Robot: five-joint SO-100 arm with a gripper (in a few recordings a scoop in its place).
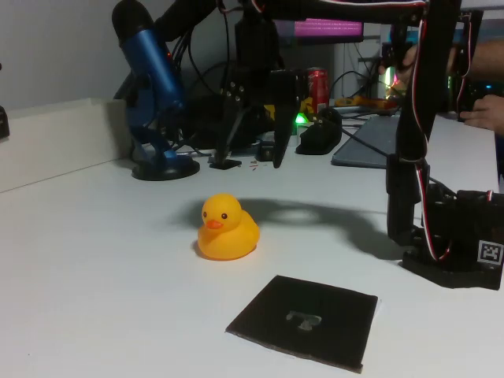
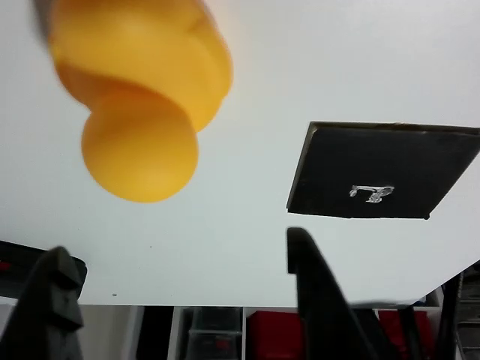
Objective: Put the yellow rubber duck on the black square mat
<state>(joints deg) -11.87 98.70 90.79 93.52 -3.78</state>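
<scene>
Desk [image 1: 94,268]: white and mostly bare toward the front, with clutter crowded along the back edge.
Back edge: a blue microphone [image 1: 150,71] on a round base, a red can [image 1: 317,87], dark cables and a green light.
Duck [image 1: 227,228]: yellow, sitting upright near the middle of the desk, orange beak turned toward the front left in the fixed view; nothing touches it. In the wrist view [image 2: 142,97] it shows blurred and upside down at the top left.
Mat [image 1: 305,320]: black square, flat near the front edge, a pale T-shaped mark at its centre. It lies apart from the duck, closer to the front and to the right in the fixed view; in the wrist view [image 2: 382,169] it is at the right.
Claw [image 1: 256,157]: black, hanging in the air behind the duck, toward the back edge, fingers partly open with nothing between them.
Arm base [image 1: 457,244]: black, by the right edge.
</scene>
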